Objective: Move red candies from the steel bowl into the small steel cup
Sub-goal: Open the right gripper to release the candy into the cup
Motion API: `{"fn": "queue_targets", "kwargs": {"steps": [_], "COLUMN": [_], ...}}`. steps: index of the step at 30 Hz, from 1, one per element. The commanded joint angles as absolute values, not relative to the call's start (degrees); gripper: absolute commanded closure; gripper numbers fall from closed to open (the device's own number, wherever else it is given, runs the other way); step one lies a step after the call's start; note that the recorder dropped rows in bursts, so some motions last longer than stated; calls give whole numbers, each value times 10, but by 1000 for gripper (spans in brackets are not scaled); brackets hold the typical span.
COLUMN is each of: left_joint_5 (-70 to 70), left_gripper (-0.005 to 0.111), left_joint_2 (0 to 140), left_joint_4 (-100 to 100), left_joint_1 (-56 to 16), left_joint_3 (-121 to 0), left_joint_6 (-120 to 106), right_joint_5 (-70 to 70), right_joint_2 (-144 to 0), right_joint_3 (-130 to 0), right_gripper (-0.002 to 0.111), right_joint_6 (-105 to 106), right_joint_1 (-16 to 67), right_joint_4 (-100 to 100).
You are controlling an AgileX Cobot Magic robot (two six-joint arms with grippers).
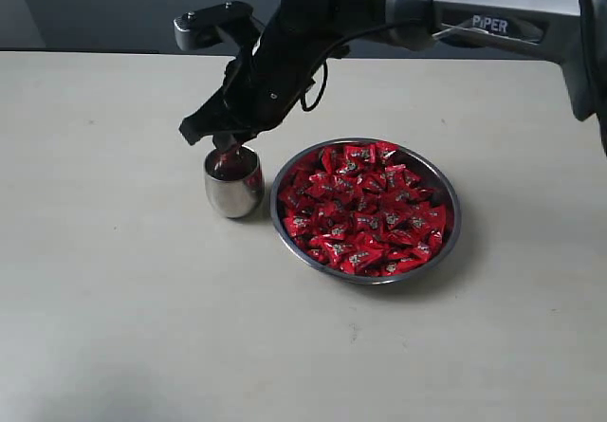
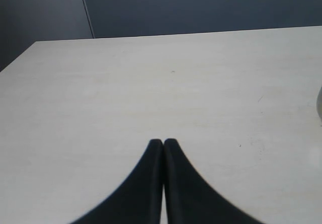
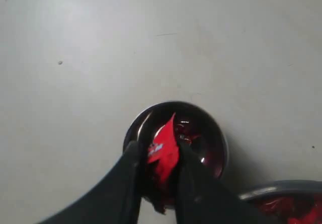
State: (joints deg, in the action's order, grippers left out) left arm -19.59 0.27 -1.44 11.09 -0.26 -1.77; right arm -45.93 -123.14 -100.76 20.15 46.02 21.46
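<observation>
One red candy point(image 3: 163, 151) is clamped in the right pincer point(image 3: 158, 147), fingers pressed vs. both sides of the crinkled wrapper, w/ the wrapper's pointed end sticking out past the tips. In the right wrist view, pincer + candy sit directly over the mouth of the cup point(image 3: 217, 138). The cup's inside glows red; can't tell if that's reflection or sweets lying in it. In the ext. view the right pincer point(image 1: 226, 143) hangs just above the cup point(image 1: 234, 192), tips at approx. rim level, and whether they touch the rim can't be told. The cup stands upright on the tabletop point(image 1: 114, 280), just beside the bowl point(image 1: 379, 280) on its left in that view, w/ a thin gap btwn the two. The bowl is heaped w/ red candies point(image 1: 365, 209), nearly rim to rim, shiny wrappers w/ small pale print. A bit of the bowl's edge point(image 3: 282, 188) and a few candies show in the right wrist view too, next to the cup. The dark arm point(image 1: 285, 52) reaches in from the upper right of the ext. view, passing over the far side of the bowl. Left pincer point(image 2: 163, 143): fingers together, tips touching, held over the pale tabletop point(image 2: 151, 83), well apart from the cup + bowl work. The tabletop's far edge meets a dark wall point(image 2: 201, 7).
</observation>
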Motion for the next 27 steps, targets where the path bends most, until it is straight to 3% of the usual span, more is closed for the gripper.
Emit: {"fn": "queue_targets", "kwargs": {"steps": [1, 9, 27], "left_joint_5": [-191, -191, -191], "left_gripper": [106, 106, 106], "left_joint_2": [0, 0, 0], "left_joint_4": [-16, -16, -16], "left_joint_1": [107, 107, 107], "left_joint_3": [0, 0, 0], "left_joint_6": [-17, -17, -17], "right_joint_5": [-442, -427, -475], "right_joint_2": [-1242, -1244, -1196], "right_joint_3": [-1011, -1011, -1011], "right_gripper": [98, 74, 73], "right_joint_6": [204, 204, 196], "right_joint_1": [461, 461, 429], "right_joint_4": [206, 208, 173]}}
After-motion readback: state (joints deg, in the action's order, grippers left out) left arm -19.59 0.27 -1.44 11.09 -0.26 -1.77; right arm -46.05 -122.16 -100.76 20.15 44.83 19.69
